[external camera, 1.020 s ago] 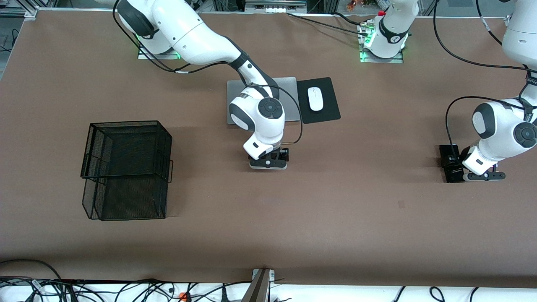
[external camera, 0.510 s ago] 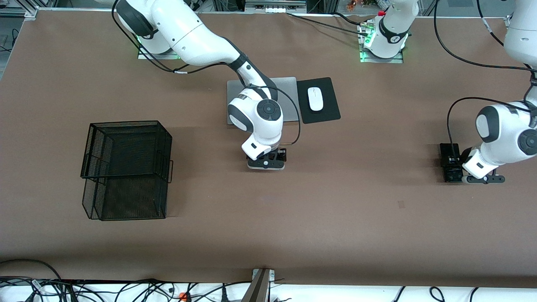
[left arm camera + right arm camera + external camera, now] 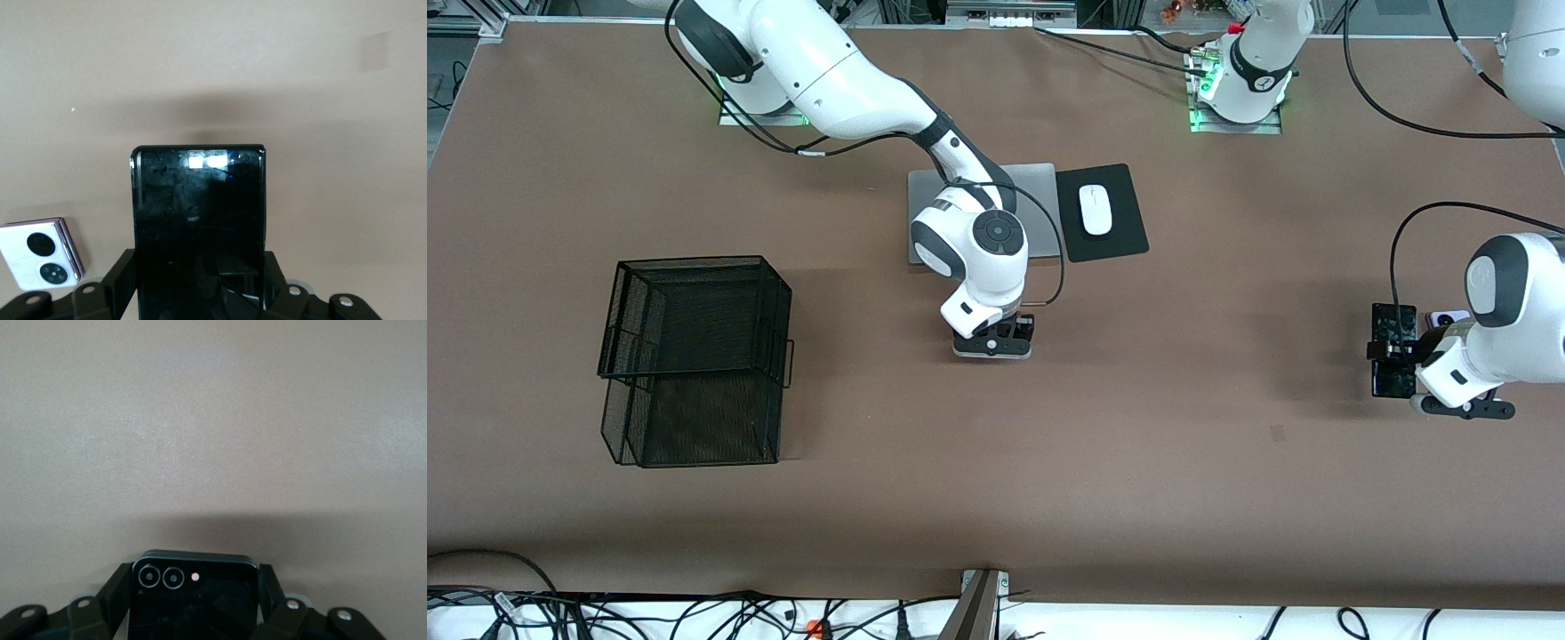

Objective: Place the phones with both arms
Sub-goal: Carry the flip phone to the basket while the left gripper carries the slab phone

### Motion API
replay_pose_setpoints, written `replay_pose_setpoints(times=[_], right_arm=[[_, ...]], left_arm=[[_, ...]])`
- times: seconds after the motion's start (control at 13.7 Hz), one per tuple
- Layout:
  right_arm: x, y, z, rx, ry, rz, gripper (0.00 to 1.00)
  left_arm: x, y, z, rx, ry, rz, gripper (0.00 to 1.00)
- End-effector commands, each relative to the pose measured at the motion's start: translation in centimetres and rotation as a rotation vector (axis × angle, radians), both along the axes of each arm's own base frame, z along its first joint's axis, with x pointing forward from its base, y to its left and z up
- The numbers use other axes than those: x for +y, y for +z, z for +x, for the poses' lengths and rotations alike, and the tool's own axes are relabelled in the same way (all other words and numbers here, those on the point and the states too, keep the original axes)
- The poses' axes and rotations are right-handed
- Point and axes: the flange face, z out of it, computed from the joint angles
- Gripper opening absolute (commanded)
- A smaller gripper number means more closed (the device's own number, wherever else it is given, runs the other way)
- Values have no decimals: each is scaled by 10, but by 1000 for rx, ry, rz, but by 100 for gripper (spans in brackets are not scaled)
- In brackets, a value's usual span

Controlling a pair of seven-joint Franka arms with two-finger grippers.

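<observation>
My right gripper (image 3: 993, 342) is down at the table's middle, just nearer the front camera than the laptop. In the right wrist view its fingers (image 3: 117, 593) press both sides of the small black flip phone (image 3: 200, 577), so my right gripper (image 3: 192, 607) is shut on it. At the left arm's end, my left gripper (image 3: 1405, 356) is shut on the long slim black phone (image 3: 1393, 351), held flat a little above the table. The left wrist view shows that slab phone (image 3: 199, 213) between the jaws of my left gripper (image 3: 199, 280). The lilac-white flip phone (image 3: 1448, 317) (image 3: 40, 253) lies on the table beside it.
A black wire mesh basket (image 3: 694, 356) stands toward the right arm's end. The grey laptop (image 3: 1040, 191) lies closed under the right arm's forearm. Beside it a white mouse (image 3: 1096, 210) rests on a black pad (image 3: 1116, 236).
My right gripper has shut on the black flip phone. My left arm has lifted the slab phone and carried it toward the front camera, uncovering the lilac phone.
</observation>
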Motion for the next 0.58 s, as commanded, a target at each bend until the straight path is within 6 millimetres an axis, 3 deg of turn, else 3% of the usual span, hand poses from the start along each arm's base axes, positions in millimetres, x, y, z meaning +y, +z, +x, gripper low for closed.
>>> replay_pose_setpoints(times=[0.0, 0.07, 0.29, 0.51], right_arm=[[1, 5, -1, -7, 16, 0, 0], [-1, 11, 3, -6, 7, 3, 0], [-20, 66, 22, -1, -31, -2, 0], [-58, 153, 38, 91, -12, 30, 0]], left_arm=[[-20, 28, 10, 23, -15, 40, 42], [-27, 35, 13, 22, -15, 44, 42], [-45, 47, 18, 15, -20, 51, 43], [-71, 68, 21, -19, -37, 63, 43]])
